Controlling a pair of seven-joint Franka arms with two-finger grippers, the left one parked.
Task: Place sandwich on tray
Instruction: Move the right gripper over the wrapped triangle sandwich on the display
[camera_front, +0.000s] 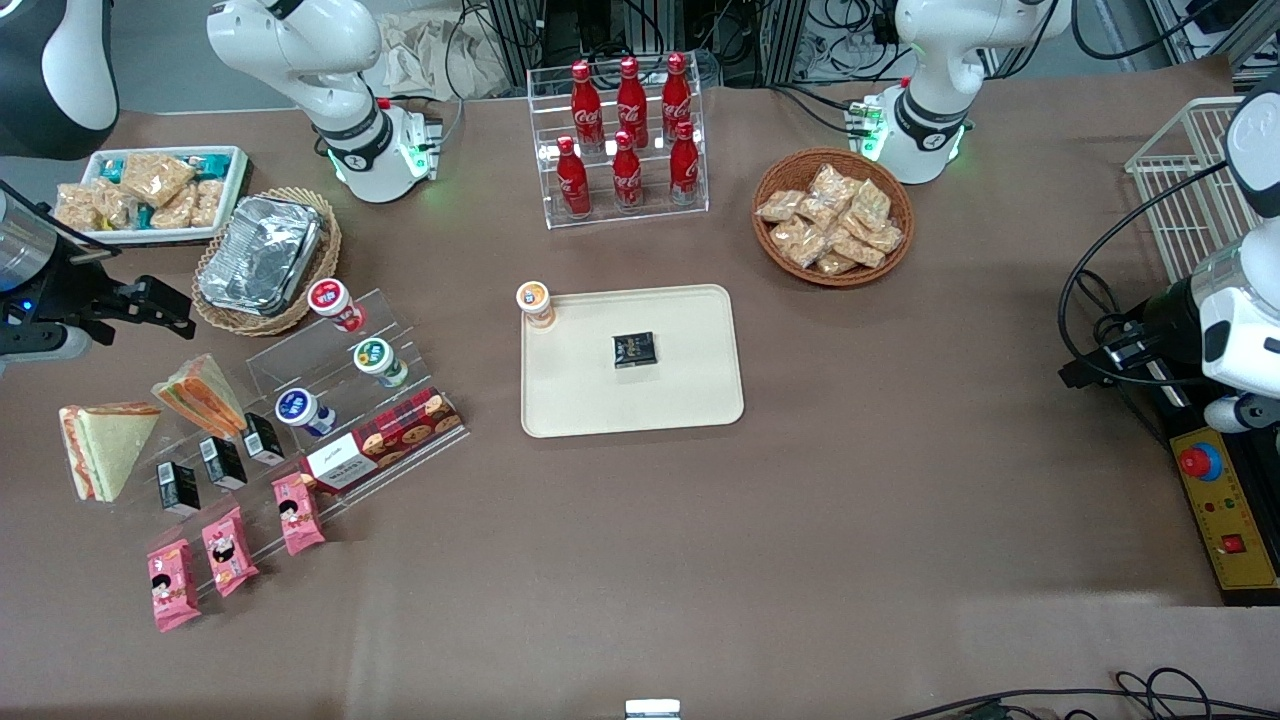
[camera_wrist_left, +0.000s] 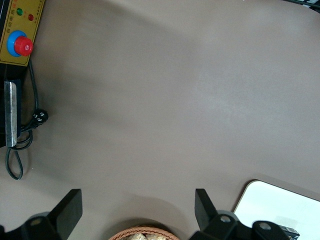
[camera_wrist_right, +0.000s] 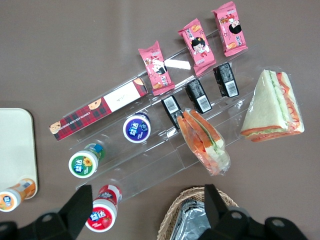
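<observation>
Hovering: gripper (camera_front: 170, 310), fingers (camera_wrist_right: 82, 202) apart, empty. Your sandwich (camera_front: 108, 447) lies below, nearer front camera, on surface. Tray (camera_front: 700, 400) well apart.

The gripper (camera_front: 165, 310) hangs above the working arm's end of the table (camera_front: 640, 520), its fingers spread, while most of its arm is cut off by the front view's edge. In the right wrist view the tray (camera_wrist_right: 15, 145) shows only one rounded corner, and the wicker basket (camera_wrist_right: 172, 220) with its foil container (camera_wrist_right: 192, 220) is cut by the frame and partly covered by a gripper finger (camera_wrist_right: 215, 210). Print on the small black packs (camera_front: 222, 462) on the clear stepped stand (camera_front: 330, 400) is too small to read, and the sandwich (camera_front: 105, 445) shows its filling only along one edge.
</observation>
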